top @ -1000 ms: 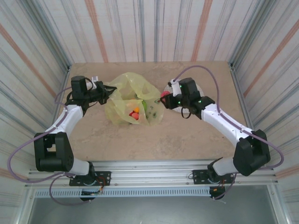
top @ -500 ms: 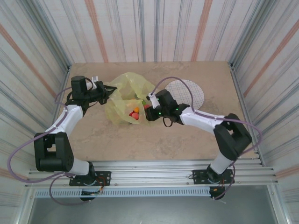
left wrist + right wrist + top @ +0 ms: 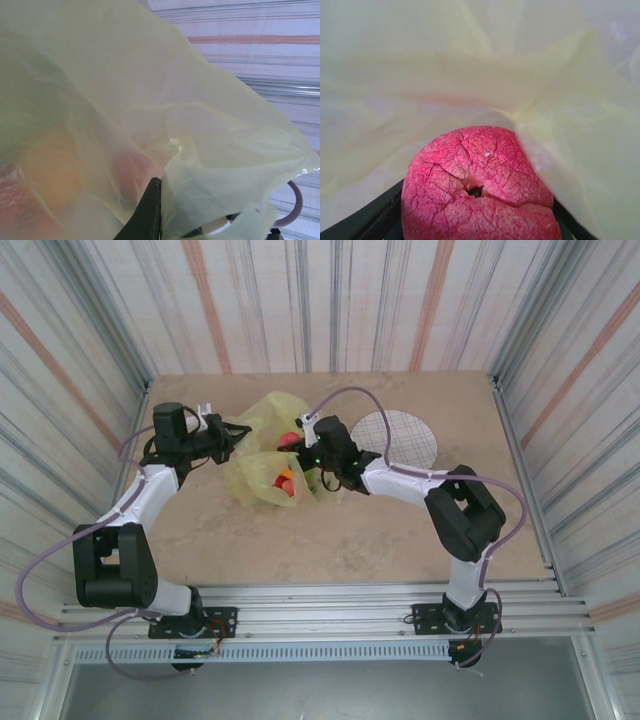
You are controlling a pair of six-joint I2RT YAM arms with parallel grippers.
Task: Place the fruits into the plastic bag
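Overhead, two robot arms reach across a tan surface [image 3: 350, 530] toward a crinkly yellow plastic bag [image 3: 262, 415] lying left of centre. The right hand [image 3: 297, 443] hangs over the bag's open mouth, its fingers closed around a red fruit [image 3: 288, 440]. In the right wrist view this red fruit [image 3: 477, 195] sits close to the lens between two dark fingers [image 3: 375, 212]. Its skin is rough and cracked, with a small dark dimple in the middle. Pale yellow plastic [image 3: 445, 60] rises behind it and folds across the right side of the view, touching the fruit's edge.

The left hand [image 3: 228, 435] is at the bag's left rim with its fingers together, pinching the plastic and holding that side up. In the left wrist view one dark finger [image 3: 150, 212] points up from the bottom edge with the plastic gathered against it. Blurred orange and red shapes show through the film to the left.

More fruits [image 3: 285, 482] lie inside the bag, below the right hand: orange and red ones, with something green just beside them. A round white plate [image 3: 400, 435] with a thin grid pattern lies to the right of the bag, behind the right forearm. Striped walls enclose the surface on three sides.
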